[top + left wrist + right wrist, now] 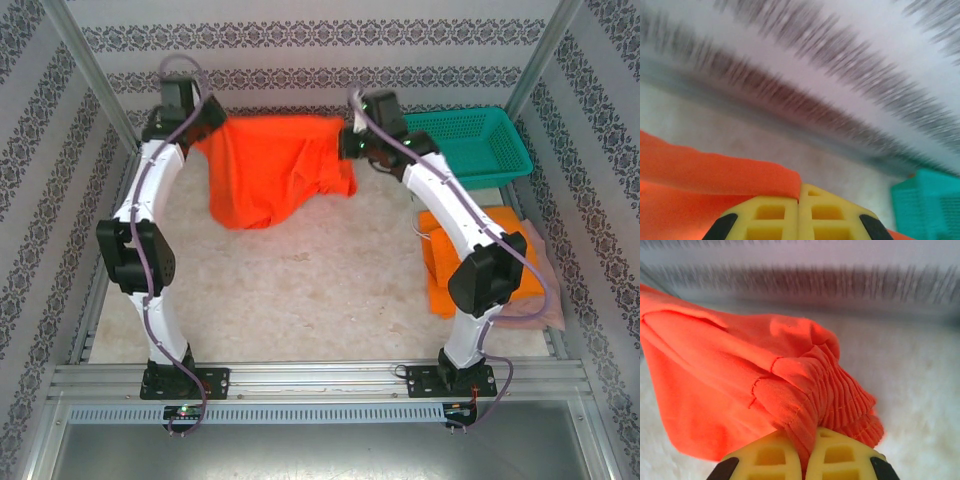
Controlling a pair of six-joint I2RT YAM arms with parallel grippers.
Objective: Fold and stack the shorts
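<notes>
Two grips on orange shorts [270,170]: left claw [799,210] pinches edge, right claw [810,452] pinches elastic waistband.

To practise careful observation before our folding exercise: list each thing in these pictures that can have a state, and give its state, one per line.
Hanging orange shorts: unfolded, held up between both claws.
Left claw: shut on the hanging orange shorts.
Right claw: shut on their waistband.
Folded orange shorts: folded, stacked at the right.
Pink shorts: lying under that stack, partly covered.
Basket: upright, looks empty.
</notes>
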